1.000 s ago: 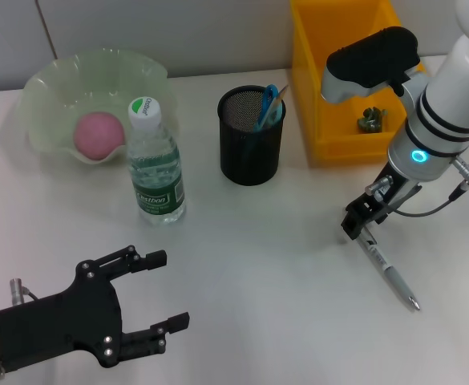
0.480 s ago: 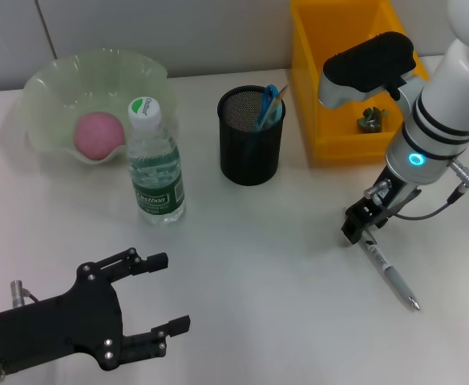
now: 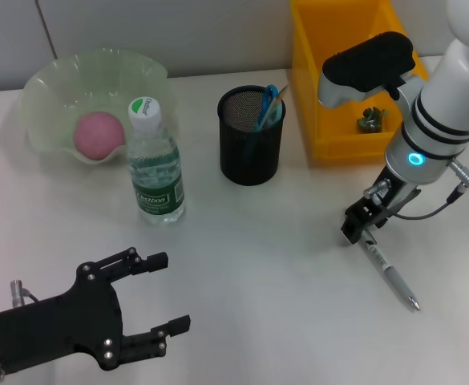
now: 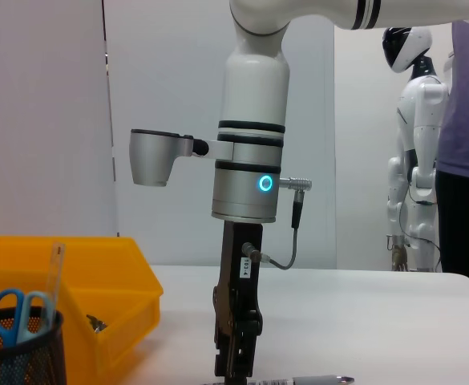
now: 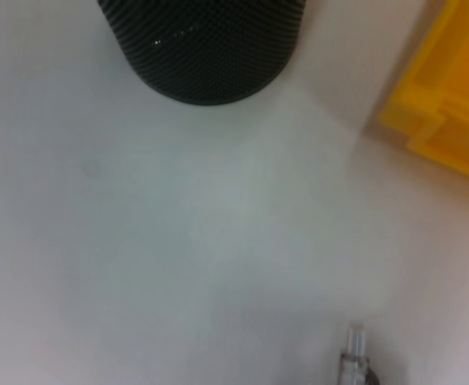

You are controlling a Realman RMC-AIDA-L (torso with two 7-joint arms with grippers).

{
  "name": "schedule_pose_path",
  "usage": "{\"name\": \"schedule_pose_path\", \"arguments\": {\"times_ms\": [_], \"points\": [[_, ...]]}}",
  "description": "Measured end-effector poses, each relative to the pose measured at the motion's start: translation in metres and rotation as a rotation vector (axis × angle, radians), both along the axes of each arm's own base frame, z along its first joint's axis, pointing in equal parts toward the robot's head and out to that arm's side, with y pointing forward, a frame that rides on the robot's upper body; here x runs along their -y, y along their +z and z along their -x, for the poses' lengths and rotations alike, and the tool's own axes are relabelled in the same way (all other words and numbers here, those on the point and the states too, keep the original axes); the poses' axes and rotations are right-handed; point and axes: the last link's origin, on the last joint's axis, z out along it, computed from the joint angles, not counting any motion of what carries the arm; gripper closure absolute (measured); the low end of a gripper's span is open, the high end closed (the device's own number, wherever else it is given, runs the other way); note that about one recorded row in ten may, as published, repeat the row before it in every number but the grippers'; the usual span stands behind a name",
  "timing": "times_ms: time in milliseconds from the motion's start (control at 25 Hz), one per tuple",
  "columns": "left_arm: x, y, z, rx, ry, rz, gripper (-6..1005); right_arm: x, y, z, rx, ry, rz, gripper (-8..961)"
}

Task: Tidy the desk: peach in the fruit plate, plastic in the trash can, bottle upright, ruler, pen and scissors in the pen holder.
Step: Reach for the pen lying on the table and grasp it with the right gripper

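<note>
Nearest in the head view, the left gripper is held low over the front left of the desk, its black fingers spread apart with nothing between them. Farther in and on the right, the pen is laid flat on the desk, its long axis set diagonally: the tip is pointed toward the front right edge, and the blunt back end is directed back toward the pen holder. The right gripper is lowered onto that back end; whether its fingers are pressed on the pen cannot be told (they are hidden by the gripper's own body). In the left wrist view the same gripper is seen standing upright, with the pen lying level at its foot.

Beyond, the water bottle is stood upright at mid left, and the black mesh pen holder is placed in the middle, blue-handled scissors and a ruler being held inside it. Bare desk is all that is seen between pen and holder. Behind the bottle, the pink peach is seated in the pale green fruit plate. At the back right a yellow bin is set, a small crumpled item lying within. The surface is plain white, backed by a light wall; a white humanoid robot is seen far off across the room.
</note>
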Motion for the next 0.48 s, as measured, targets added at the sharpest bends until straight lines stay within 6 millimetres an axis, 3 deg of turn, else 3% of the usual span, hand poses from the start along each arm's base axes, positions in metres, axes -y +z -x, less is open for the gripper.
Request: {"name": "schedule_pose_path", "arguments": {"times_ms": [480], "points": [[0.0004,0.0004,-0.0003,0.004,-0.002,0.0,201,0.0,-0.0004,-0.0005,0.0,-0.003,-0.001,474]]}}
